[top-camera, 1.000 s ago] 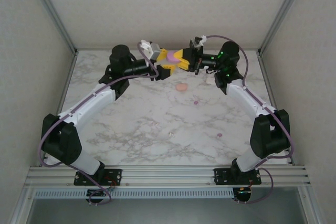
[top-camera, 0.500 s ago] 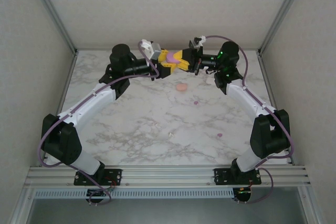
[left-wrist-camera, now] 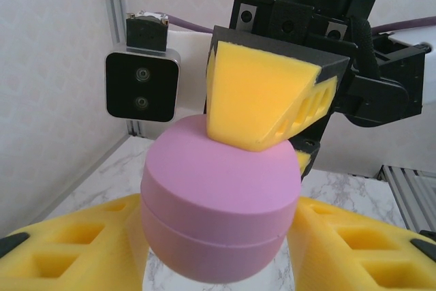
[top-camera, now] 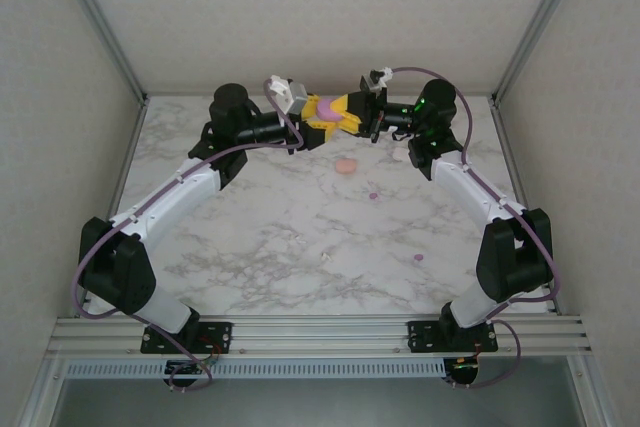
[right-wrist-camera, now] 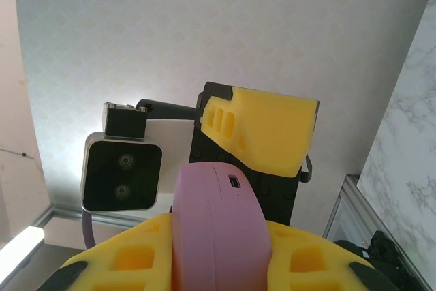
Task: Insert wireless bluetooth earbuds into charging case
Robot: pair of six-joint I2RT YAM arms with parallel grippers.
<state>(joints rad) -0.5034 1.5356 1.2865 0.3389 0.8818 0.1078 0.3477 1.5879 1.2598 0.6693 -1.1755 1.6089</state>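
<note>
— Since a moment back, the left claw (left-wrist-camera: 218, 247) is closing in around the case (left-wrist-camera: 218, 189); nothing else seems to be shifting.
— Is it gripping now?
— Its pads are sitting against both sides of the purple shell, so I'm reading it as pinching the case. The right claw (right-wrist-camera: 218, 260) is pinching it too, one pad pressing on top and the other peeking out from underneath.
— So both are holding one case in the air?
— Yes, above the far end of the counter (top-camera: 250, 237), and the lid is looking shut.
— And the buds?
— They're lying on the marble, well apart from the case: a purple bud (top-camera: 373, 195) toward the right arm, a second purple bud (top-camera: 418, 259) nearer that arm's elbow, and a whitish bud (top-camera: 326, 256) mid-counter. A peach piece (top-camera: 346, 165) is lying just in front of the claws, too small for telling bud from case.
— What's worrying you?
— The shell is looking round and smooth, and two claws are squeezing it from crossing directions. If one is tugging while the other isn't letting go, the case could be squirting out, dropping and scattering the buds. If the right is letting go while the left is gripping loosely, same fall. And clamping top to bottom is working against opening the lid.
</note>
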